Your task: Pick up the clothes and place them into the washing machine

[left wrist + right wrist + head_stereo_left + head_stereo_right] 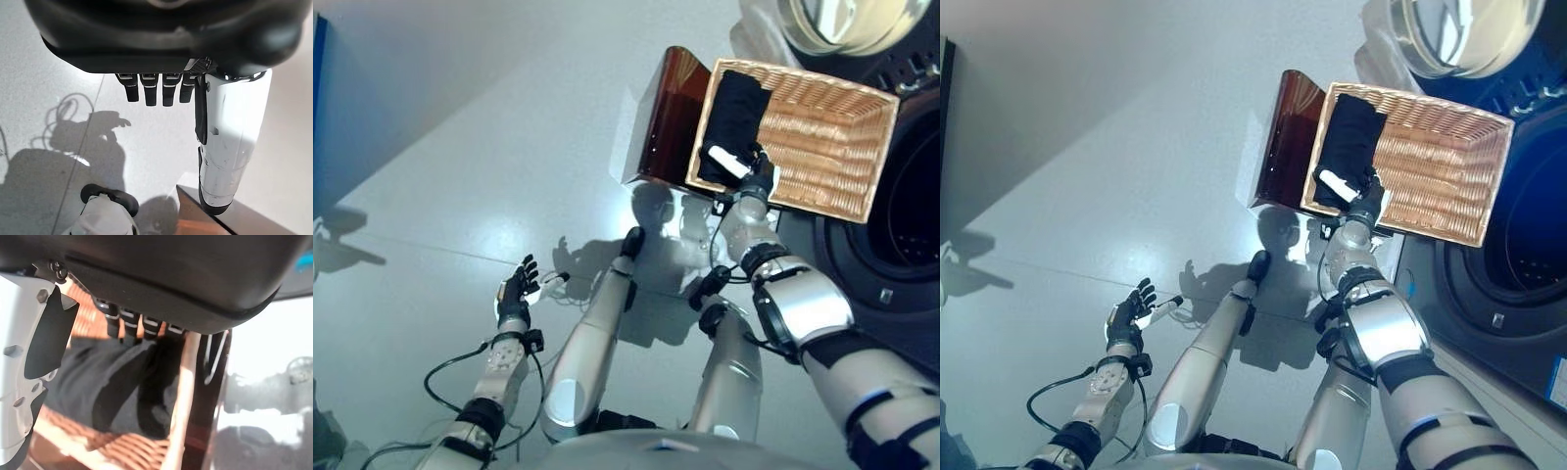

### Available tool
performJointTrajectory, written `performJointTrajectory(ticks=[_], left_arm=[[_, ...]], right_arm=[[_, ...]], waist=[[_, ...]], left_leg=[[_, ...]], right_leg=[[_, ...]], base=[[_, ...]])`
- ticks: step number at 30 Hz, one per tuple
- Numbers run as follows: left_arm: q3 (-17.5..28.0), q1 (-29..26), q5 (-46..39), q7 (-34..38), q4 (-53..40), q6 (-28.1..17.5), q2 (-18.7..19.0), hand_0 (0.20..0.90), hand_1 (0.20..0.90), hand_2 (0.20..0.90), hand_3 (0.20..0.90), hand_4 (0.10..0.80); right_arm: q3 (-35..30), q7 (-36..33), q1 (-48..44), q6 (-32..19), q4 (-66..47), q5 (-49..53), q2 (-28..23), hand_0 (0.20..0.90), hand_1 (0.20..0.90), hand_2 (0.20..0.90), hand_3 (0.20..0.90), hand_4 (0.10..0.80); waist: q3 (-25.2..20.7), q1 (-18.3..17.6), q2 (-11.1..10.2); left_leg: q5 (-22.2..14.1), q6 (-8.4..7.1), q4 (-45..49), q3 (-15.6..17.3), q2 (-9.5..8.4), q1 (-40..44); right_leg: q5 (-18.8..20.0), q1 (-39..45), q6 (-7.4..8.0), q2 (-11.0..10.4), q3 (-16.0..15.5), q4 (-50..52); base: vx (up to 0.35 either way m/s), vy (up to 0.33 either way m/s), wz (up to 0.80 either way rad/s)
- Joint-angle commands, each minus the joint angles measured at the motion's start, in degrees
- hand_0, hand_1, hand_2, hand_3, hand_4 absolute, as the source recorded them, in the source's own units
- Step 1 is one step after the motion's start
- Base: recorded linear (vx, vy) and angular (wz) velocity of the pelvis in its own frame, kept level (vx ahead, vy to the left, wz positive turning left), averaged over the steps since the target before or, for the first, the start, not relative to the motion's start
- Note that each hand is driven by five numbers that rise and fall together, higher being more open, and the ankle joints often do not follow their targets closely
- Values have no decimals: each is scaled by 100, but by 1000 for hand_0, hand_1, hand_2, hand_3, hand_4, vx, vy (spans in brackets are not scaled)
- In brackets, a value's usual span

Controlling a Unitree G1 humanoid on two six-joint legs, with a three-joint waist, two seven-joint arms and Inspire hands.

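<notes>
The right hand [756,179] is down in the wicker basket [822,137], its fingers [128,325] reaching onto the dark garment [736,113] there. From the wrist camera they dip into the folds, with the white-covered thumb off to one side, but they have not closed on the cloth. The garment lies bunched against the basket's end nearest the brown stool [664,117] the basket sits on, draped partly up that wall. Just beyond the basket is the washing machine [901,225], with its dark drum opening and the door [847,22] swung open above.

That cloth looks soft and light, limp enough to sag and trail once lifted. I'd judge the best hold is a bunched pinch in the thick middle fold, not a loose edge, which could slip out or snag the weave.

The left hand [518,290] hangs low over the grey floor [460,176], fingers spread, holding nothing.
</notes>
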Motion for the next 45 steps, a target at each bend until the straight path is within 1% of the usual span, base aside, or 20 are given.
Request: performJointTrajectory(ticks=[1,5,16,19,24,30,31,32,34,36,37,38,39,40,42,43,45], left_arm=[[246,57,103,293,-282,-308,403,900,900,900,900,800],[199,63,141,359,-333,-311,380,900,900,900,900,800],[131,161,130,342,-212,-306,309,900,900,900,900,800],[122,235,143,336,-141,-296,300,900,900,900,900,800],[97,255,145,285,31,-267,258,900,900,900,900,800],[63,393,81,166,212,-233,153,900,900,900,900,800],[28,440,36,115,270,-219,100,900,900,900,900,800],[19,445,31,110,274,-223,103,900,900,900,900,800],[-63,494,-43,15,479,-198,4,900,900,900,900,800],[-123,532,-130,-53,525,-187,-62,900,900,900,900,800],[-125,532,-131,-53,526,-188,-61,900,900,900,900,800],[-162,590,-216,-132,546,-182,-114,900,900,900,900,800],[-168,594,-219,-135,552,-182,-117,900,900,900,900,800],[-215,623,-266,-168,604,-174,-175,900,900,900,900,800],[-220,646,-281,-181,628,-171,-201,900,900,900,900,800],[-236,650,-293,-206,672,-164,-233,900,900,900,900,800],[-232,653,-278,-210,685,-151,-236,900,900,900,900,800]], right_arm=[[60,-29,-247,-150,-345,-218,-212,200,200,200,200,300],[45,-44,-291,-121,-331,-237,-262,200,200,200,200,300],[-13,-38,-232,-77,-406,-292,-420,200,200,200,200,300],[-80,-85,-192,-49,-400,-355,-601,200,200,200,200,300],[-229,-109,-43,-73,-463,-321,-730,200,200,200,200,300],[-569,-7,319,-179,-670,13,-916,200,200,200,200,300],[-764,52,473,-284,-871,297,-940,200,200,200,200,300],[-768,54,495,-286,-882,303,-942,200,200,200,200,300],[-1152,175,706,-505,-1135,873,-914,200,200,200,200,300],[-1372,223,821,-620,-1250,1172,-918,200,200,200,200,300],[-1373,224,824,-620,-1251,1173,-919,200,200,200,200,300],[-1523,237,892,-703,-1299,1331,-924,200,200,200,200,300],[-1521,238,901,-702,-1298,1332,-927,200,200,200,200,300],[-1589,214,947,-735,-1334,1312,-945,200,200,200,200,300],[-1576,193,961,-715,-1308,1240,-980,200,200,200,200,300],[-1518,207,974,-656,-1267,1105,-1019,200,200,200,200,300],[-1460,203,947,-614,-1178,1011,-1074,200,200,200,200,300]], waist=[[127,284,187],[136,281,203],[93,91,262],[8,16,285],[-106,-88,326],[-302,-276,402],[-359,-370,444],[-358,-361,447],[-445,-487,532],[-509,-538,601],[-509,-536,601],[-547,-586,710],[-586,-580,688],[-627,-637,761],[-650,-650,801],[-644,-671,861],[-655,-670,887]], left_leg=[[-328,-284,60,210,-102,-144],[-317,-275,-30,238,-102,-65],[-308,-246,-232,418,-44,244],[-280,-245,-334,478,-36,380],[-272,-237,-439,521,-27,565],[-216,-230,-741,646,1,955],[-197,-229,-823,691,5,1064],[-192,-228,-837,694,8,1084],[-164,-216,-971,765,7,1248],[-138,-208,-1102,824,2,1356],[-137,-208,-1105,824,3,1360],[25,-169,-1168,914,26,1366],[-130,-200,-1169,867,11,1434],[-122,-191,-1188,916,12,1483],[-125,-183,-1196,941,16,1512],[22,-147,-1220,1028,45,1481],[25,-145,-1225,1037,46,1490]], right_leg=[[-799,337,-238,214,-209,245],[-786,390,-236,211,-198,179],[-649,576,-232,252,-11,-60],[-574,687,-211,265,48,-203],[-552,834,-199,281,136,-307],[-412,1148,-148,327,284,-666],[-359,1237,-125,335,342,-787],[-350,1256,-124,339,343,-803],[-246,1355,-74,349,442,-974],[-186,1418,-40,345,488,-1110],[-184,1421,-40,346,489,-1113],[5,1404,-55,349,482,-1222],[-139,1461,-15,355,547,-1214],[-100,1479,-8,362,608,-1267],[-79,1483,1,372,649,-1284],[91,1440,-30,370,630,-1343],[98,1435,-34,369,637,-1339]], base=[[43,21,19],[34,23,-2],[8,15,-5],[7,2,-13],[14,-1,-11],[23,23,-17],[27,40,-21],[34,60,-16],[24,55,-20],[17,46,-25],[-77,78,-25],[23,41,-13],[38,69,-16],[119,8,-20],[-31,61,-17],[-85,66,-15],[-50,20,-22]])
